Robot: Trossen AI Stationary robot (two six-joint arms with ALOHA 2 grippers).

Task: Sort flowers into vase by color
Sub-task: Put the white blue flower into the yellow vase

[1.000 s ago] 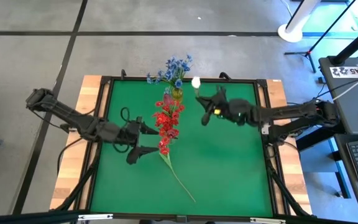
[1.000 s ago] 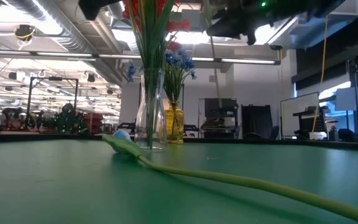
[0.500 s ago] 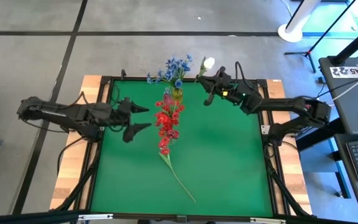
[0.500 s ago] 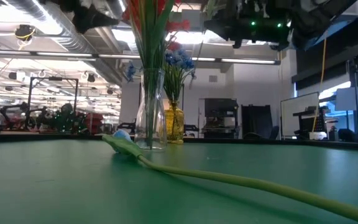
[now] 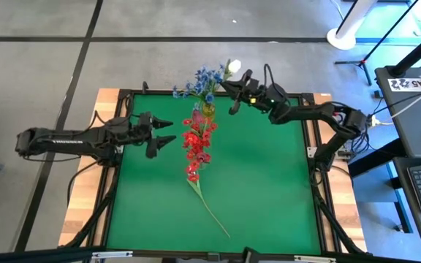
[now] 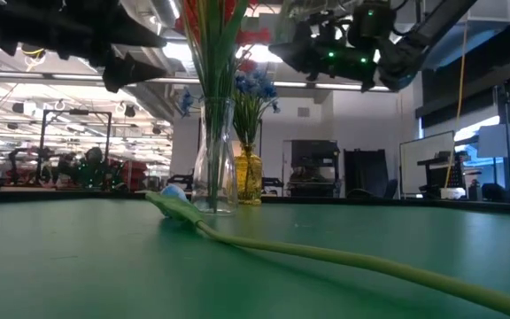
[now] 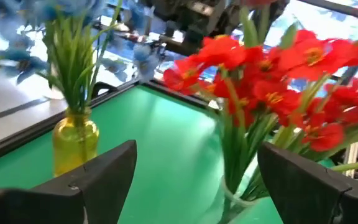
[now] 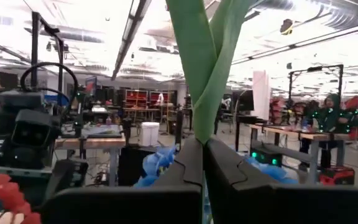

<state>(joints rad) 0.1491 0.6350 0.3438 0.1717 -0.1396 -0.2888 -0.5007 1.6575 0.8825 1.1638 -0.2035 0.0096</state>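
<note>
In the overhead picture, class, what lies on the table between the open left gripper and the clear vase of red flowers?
Nothing: the high view shows only bare green mat between the left gripper and the red flowers.

Even, bright overhead illumination; the green table mat [image 5: 254,183] shows only faint, soft shadows beneath the arms in the high view. Low view: ceiling strip lights [image 6: 352,87] glare behind the clear vase [image 6: 212,159], leaving the arms above as dark silhouettes; the nearest stem [image 6: 343,261] is soft. Left wrist view: red blooms [image 7: 272,81] and blue sprigs [image 7: 61,25] blurred (background washed out). Right wrist view: fingers [image 8: 229,180] out of focus, ceiling overexposed.
</note>
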